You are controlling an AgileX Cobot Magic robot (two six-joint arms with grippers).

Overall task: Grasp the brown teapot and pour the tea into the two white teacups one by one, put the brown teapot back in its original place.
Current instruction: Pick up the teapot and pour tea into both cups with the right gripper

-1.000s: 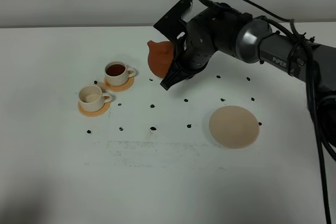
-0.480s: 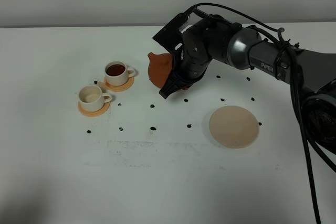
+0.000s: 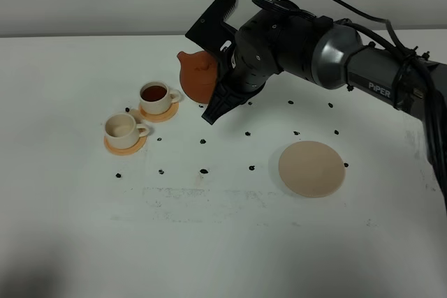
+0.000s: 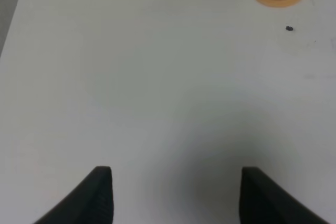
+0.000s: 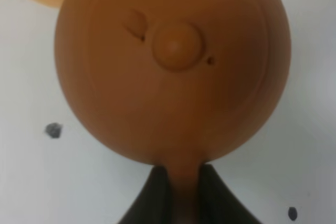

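Right gripper (image 5: 178,184): clamped on the handle of the brown teapot (image 3: 198,78), which is held tilted, spout end just beside the white teacup (image 3: 155,97) containing dark tea. Second teacup (image 3: 122,129): on orange coaster (image 3: 112,146), adjacent. Beige disc (image 3: 311,168): well apart. Left gripper (image 4: 176,192): jaws wide, holding nothing.

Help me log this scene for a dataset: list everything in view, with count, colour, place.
brown teapot: one, terracotta, held tilted above the table by the far cup
teacups: two, cream-white, left part of table; far one holds dark tea, near one looks pale inside
coasters: two, orange, one under each cup
round disc: one, beige, right of centre
specks: many, black, scattered over the table
table: one, white
right gripper: one, black, shut on the teapot's handle
left gripper: one, black, open, over bare table
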